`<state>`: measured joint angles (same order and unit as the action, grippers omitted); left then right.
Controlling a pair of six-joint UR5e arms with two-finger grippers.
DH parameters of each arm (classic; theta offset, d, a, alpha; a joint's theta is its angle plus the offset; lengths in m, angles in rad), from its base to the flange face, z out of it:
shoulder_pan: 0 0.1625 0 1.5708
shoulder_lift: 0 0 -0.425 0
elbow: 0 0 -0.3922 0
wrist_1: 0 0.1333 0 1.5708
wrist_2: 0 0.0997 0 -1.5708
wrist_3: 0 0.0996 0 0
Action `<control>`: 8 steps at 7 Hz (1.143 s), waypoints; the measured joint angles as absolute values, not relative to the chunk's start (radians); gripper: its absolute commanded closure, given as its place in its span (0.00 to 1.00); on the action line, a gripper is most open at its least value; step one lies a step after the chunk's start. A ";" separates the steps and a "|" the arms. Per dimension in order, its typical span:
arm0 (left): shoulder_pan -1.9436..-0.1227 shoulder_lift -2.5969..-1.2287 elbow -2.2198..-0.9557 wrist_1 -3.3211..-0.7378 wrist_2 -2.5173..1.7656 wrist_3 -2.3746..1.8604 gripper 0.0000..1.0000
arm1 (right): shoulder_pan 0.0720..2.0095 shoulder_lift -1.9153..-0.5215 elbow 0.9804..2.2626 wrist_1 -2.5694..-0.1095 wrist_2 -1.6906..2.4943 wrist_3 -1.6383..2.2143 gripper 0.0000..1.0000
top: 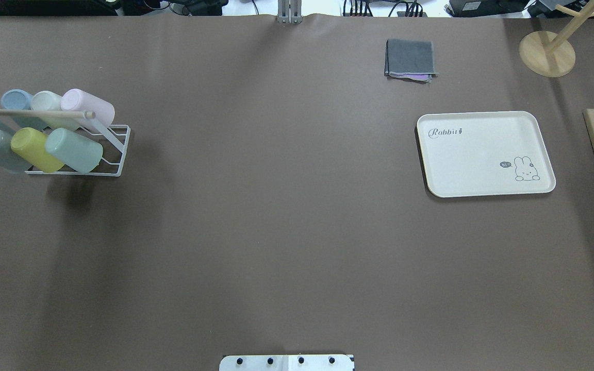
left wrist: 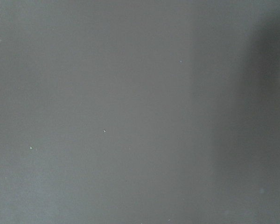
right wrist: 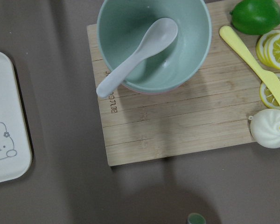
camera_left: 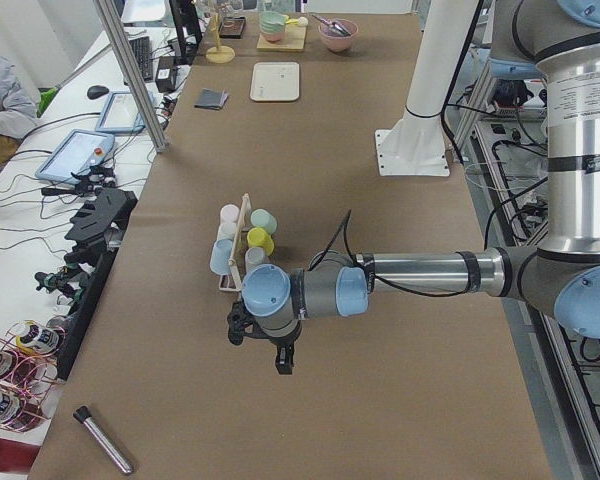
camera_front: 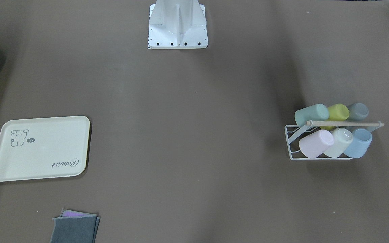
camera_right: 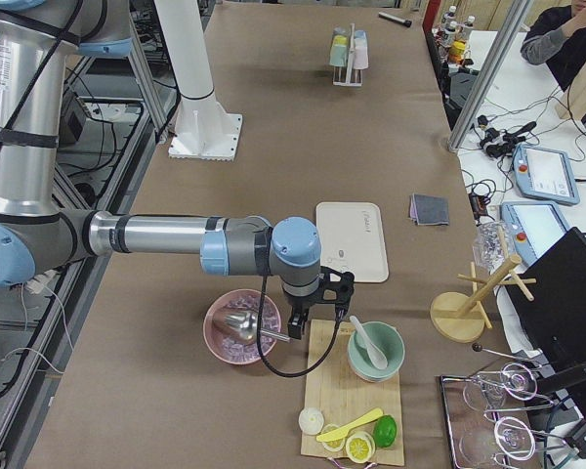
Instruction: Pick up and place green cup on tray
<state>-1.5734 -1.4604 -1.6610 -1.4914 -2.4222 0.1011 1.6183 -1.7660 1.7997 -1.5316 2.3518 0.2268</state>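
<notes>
Two arms are hovering over the table (top: 276, 232); how far either pincer is opening cannot be told. Green cup (camera_front: 311, 114) is lying tilted in the wire rack (top: 121, 149), just beyond the left gripper (camera_left: 263, 345). Tray (top: 477, 154) is sitting just past the right gripper (camera_right: 317, 305).

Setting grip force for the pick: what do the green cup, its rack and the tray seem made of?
Green cup: probably matte plastic; smooth, no glare. Rack: thin white-coated wire, likely metal, with a wooden-looking rod. Tray: cream, matte, perhaps plastic or melamine; printed drawing.
</notes>
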 measured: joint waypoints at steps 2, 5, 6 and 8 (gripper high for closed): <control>-1.566 -1.483 -1.706 -1.513 -2.392 0.101 0.02 | 1.618 -1.766 1.800 -1.529 2.351 0.231 0.00; -1.513 -1.519 -1.822 -1.524 -2.360 0.107 0.02 | 1.618 -1.766 1.794 -1.528 2.349 0.233 0.00; -1.456 -1.522 -1.869 -1.516 -2.356 0.108 0.02 | 1.618 -1.765 1.790 -1.527 2.349 0.234 0.00; -1.282 -1.531 -1.991 -1.493 -2.235 0.107 0.02 | 1.618 -1.758 1.794 -1.528 2.345 0.237 0.00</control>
